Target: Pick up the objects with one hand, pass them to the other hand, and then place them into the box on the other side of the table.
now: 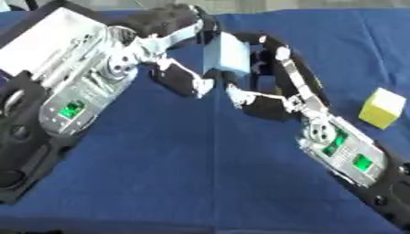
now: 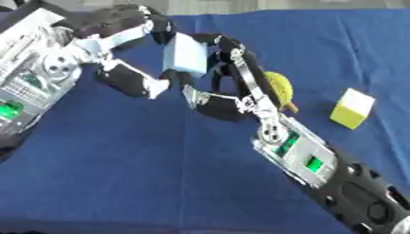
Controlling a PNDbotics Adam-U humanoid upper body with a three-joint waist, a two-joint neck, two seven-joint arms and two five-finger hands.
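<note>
A: Why is the blue block (image 1: 227, 55) up in the air over the middle of the surface?

B: It looks like the hand-over. Both hands meet at the block: the left hand (image 1: 172, 43) has its fingers curled over the block's top and left side, with its thumb below, and the right hand (image 1: 272, 68) has its fingers curled round the block's right side and its thumb under it. So each hand is clamped on the block, which fits a pass from one to the other.

A: Which hand is giving?

B: I cannot tell from this moment. Judging by the task, the taker would carry it to a box on its own side, and a box shows at the far left, behind the left arm.

A: What else waits?

B: A yellow cube (image 2: 352, 109) sits on the surface well to the right of the block, untouched. Nearer the block, just behind the right arm, a yellow rounded thing (image 2: 279, 87) with a brown tip lies on the surface, partly hidden; it may be a fruit.

A: And the surface itself?

B: A blue cloth (image 1: 200, 173) covers it, with a crease running toward the viewer from under the block. Beyond the block, only a pale strip of the room shows past the far edge.
</note>
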